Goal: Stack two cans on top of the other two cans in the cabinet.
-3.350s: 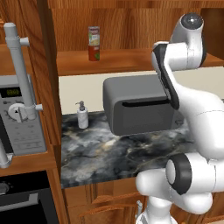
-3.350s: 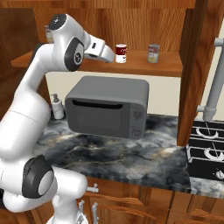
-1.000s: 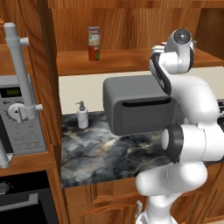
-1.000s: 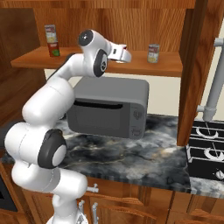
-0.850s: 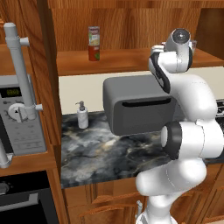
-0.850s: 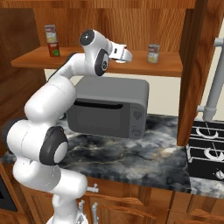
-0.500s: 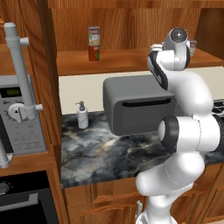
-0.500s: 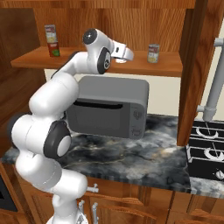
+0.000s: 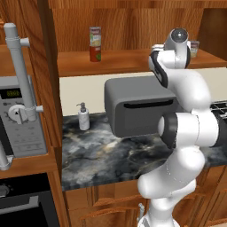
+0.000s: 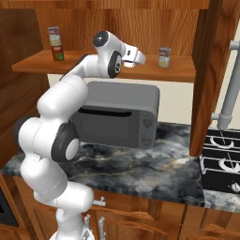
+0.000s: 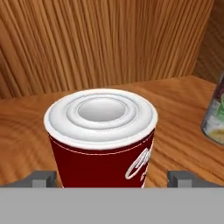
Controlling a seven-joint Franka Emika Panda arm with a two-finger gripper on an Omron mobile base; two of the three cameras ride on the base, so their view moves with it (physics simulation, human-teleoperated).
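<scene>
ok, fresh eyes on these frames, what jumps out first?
The red-and-white can looms in the hand view, standing on the shelf between the open jaws. Next, the white arm arching over the grey oven, then the two stacked cans at the shelf's left.

CAN AND FIXTURE COUNT

Cans: four in all. Two are stacked at the shelf's left end, one yellow-green can (image 9: 95,35) on one red can (image 9: 95,53). One red-and-white can (image 11: 101,140) and one grey-green can (image 10: 164,57) stand singly.

Cabinet (image 9: 133,64): one. Microwave (image 9: 22,115): one. Toaster oven (image 10: 117,112): one. Soap bottle (image 9: 83,117): one. Stove (image 10: 220,164): one.
</scene>
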